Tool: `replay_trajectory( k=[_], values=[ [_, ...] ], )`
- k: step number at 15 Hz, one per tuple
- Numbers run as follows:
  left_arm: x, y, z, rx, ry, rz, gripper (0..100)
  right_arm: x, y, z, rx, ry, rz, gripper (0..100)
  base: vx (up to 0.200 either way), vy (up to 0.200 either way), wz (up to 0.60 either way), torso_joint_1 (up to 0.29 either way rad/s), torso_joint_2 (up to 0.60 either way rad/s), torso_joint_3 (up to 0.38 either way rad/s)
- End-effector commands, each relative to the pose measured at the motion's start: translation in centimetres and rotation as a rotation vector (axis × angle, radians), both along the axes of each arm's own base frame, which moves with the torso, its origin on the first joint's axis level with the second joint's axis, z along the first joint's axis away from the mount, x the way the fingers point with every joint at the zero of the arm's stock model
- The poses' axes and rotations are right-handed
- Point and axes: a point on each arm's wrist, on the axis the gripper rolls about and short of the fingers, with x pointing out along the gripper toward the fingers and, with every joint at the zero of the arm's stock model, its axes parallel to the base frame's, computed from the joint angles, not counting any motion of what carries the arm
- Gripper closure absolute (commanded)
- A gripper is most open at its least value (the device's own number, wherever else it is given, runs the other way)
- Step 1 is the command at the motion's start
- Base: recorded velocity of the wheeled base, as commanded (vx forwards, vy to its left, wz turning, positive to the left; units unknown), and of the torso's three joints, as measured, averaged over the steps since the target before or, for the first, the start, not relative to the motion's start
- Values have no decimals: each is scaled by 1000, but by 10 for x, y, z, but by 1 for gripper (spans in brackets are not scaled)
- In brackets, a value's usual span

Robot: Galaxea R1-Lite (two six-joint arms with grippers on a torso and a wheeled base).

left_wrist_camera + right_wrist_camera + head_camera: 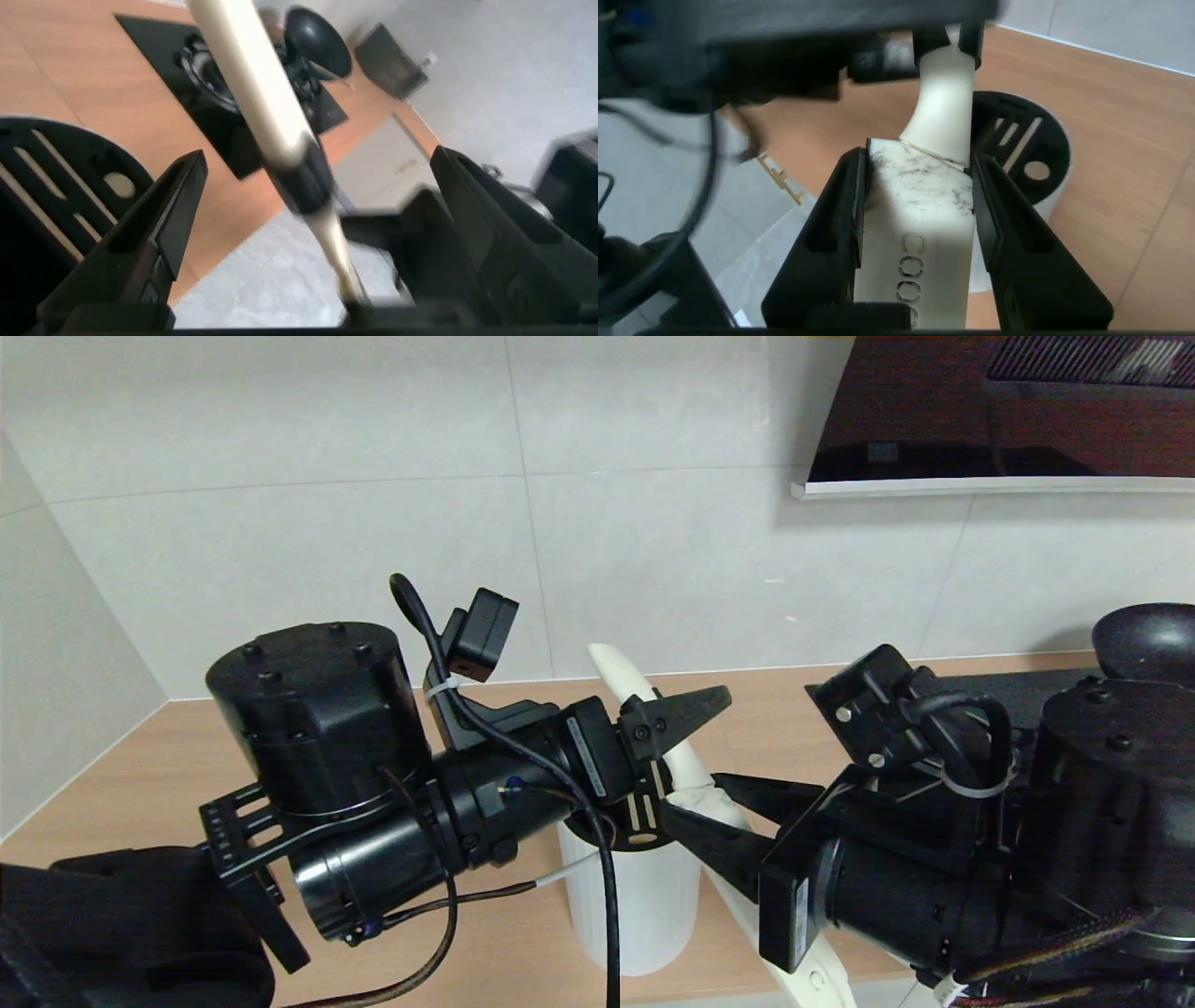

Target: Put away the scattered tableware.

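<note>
Your right gripper [698,795] is clamped on the broad end of the cream spatula [924,215], holding it tilted over the white holder [635,905] on the table [168,765]. Your left gripper [320,159] stands apart around the handle, likely ready to steady it toward a slot.

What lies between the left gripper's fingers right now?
In the left wrist view, the cream utensil handle runs through the gap of the open left gripper, touching neither finger. The right gripper grips its wider part.
</note>
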Motion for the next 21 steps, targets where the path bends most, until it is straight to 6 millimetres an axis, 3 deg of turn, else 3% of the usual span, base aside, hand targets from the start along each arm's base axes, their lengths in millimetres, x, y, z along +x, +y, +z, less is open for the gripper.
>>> replay_trajectory(
  k=[1, 6, 7, 19, 20, 21],
  values=[
    [1, -1, -2, 5, 5, 0, 0, -2, 2, -2, -8, 5, 11, 100, 0, 0, 0, 0, 0, 0],
    [1, -1, -3, 8, 9, 2, 0, -5, 4, -6, -18, 11, 24, 100, 0, 0, 0, 0, 0, 0],
    [2, -2, -4, 10, 11, 0, 100, -5, 4, -6, -18, 11, 26, 100, 0, 0, 0, 0, 0, 0],
    [1, -1, -2, 5, 3, -1, 100, -4, 2, -1, 14, -8, 10, 100, 0, 0, 0, 0, 0, 0],
    [1, -1, -2, 5, 3, -1, 100, -4, 2, 0, 16, -8, 10, 0, 0, 0, 0, 0, 0, 0],
    [1, 0, -1, 4, 1, 0, 100, -4, 2, 0, 18, -7, 10, 0, 0, 0, 0, 0, 0, 0]
  ],
)
